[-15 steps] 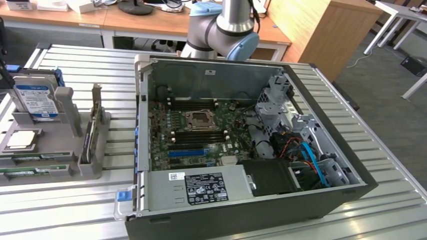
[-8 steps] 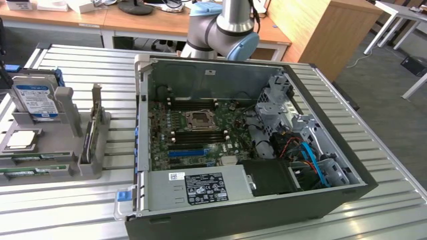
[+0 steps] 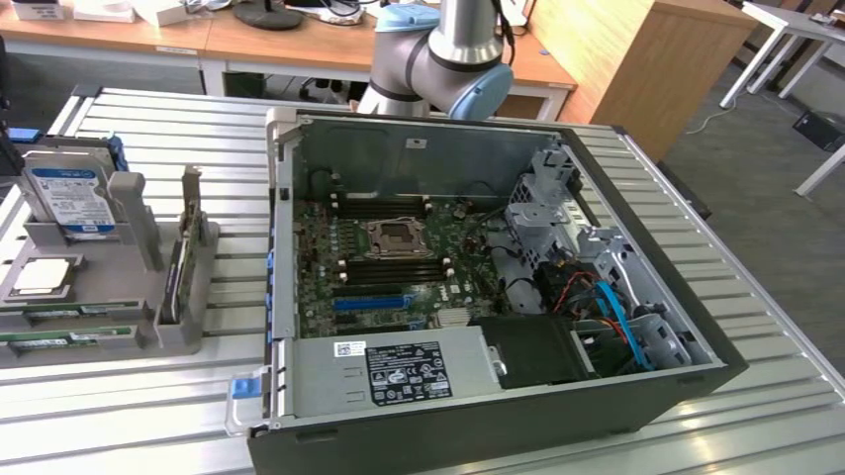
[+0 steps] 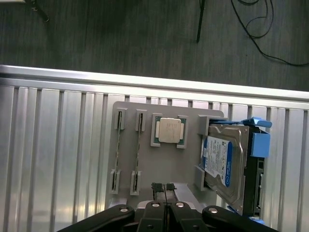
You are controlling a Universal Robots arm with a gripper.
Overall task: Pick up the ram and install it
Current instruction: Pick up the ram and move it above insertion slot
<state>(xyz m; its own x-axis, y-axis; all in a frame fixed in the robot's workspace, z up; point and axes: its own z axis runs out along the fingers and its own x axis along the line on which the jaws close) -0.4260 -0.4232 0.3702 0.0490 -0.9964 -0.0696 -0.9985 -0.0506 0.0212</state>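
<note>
My pincer (image 4: 163, 187) is pressed shut, tip against tip, with nothing between them; it hangs over the rim of the grey holder (image 4: 169, 164), apart from everything in it. The ram (image 4: 138, 154) stands on its long edge in a slot of that holder, clipped at both ends; its nearer end lies just beside my tips. A second stick (image 4: 116, 154) stands in the next slot, parallel to the first and farther from me. Past the ram, in the holder's middle, a chip (image 4: 169, 130) lies flat in a square frame; the drive (image 4: 222, 159), blue-labelled, leans tilted in a bracket at the holder's other end, against a blue clip.

The holder sits at the edge of the table (image 3: 739, 396) on the exterior view's left; dark floor shows beyond that edge in the wrist view. The open case (image 3: 462, 435) lies on its side in the table's middle, well apart from the ram; its board (image 3: 436, 267) faces up, with a blue slot near its front; my arm (image 3: 442, 49) rises beyond the case's far wall, at the table's far edge.
</note>
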